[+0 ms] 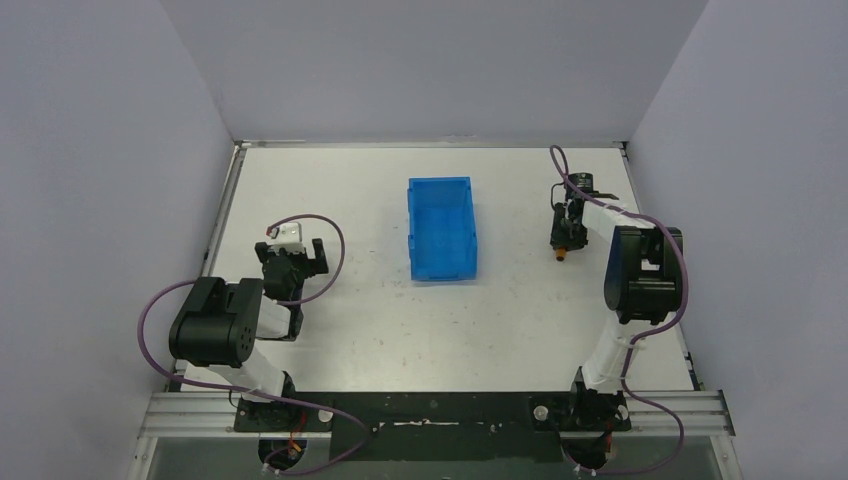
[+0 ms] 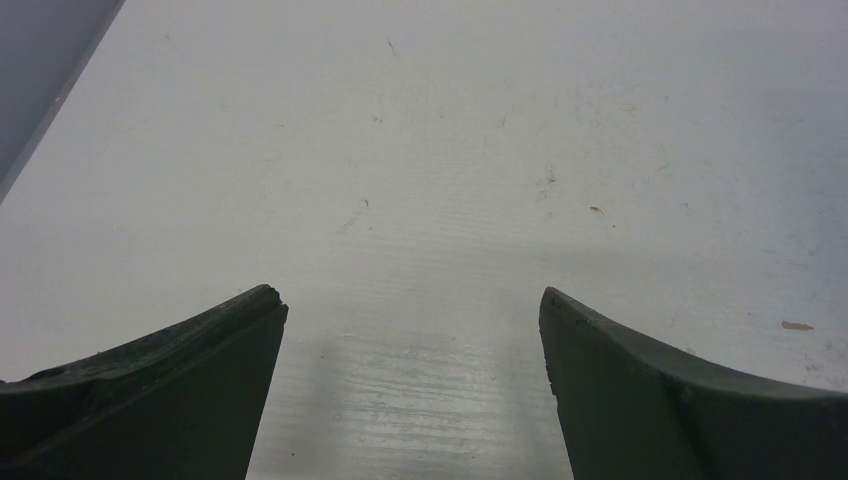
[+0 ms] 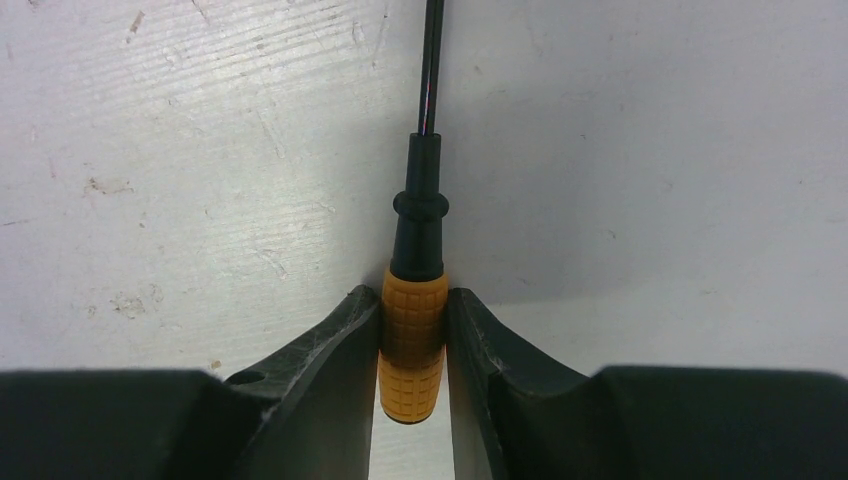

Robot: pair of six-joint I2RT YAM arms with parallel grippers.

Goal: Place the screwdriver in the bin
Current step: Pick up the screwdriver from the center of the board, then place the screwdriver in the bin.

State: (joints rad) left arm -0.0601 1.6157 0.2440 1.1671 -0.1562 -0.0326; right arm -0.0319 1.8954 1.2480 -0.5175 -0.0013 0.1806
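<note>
Orange-handled small screwdriver with a thin black shaft (image 3: 413, 335) lies on the white tabletop (image 1: 380, 330), to the right of the blue rectangular plastic bin (image 1: 441, 228) and well apart from it. Around its orange handle the right gripper (image 3: 412, 297) has its jaws clenched. Over the table, the left gripper (image 2: 410, 300) hangs with jaws spread wide, grasping nothing.

Scuffed white table (image 1: 350, 320), pale grey walls (image 1: 100, 150) on three sides.
</note>
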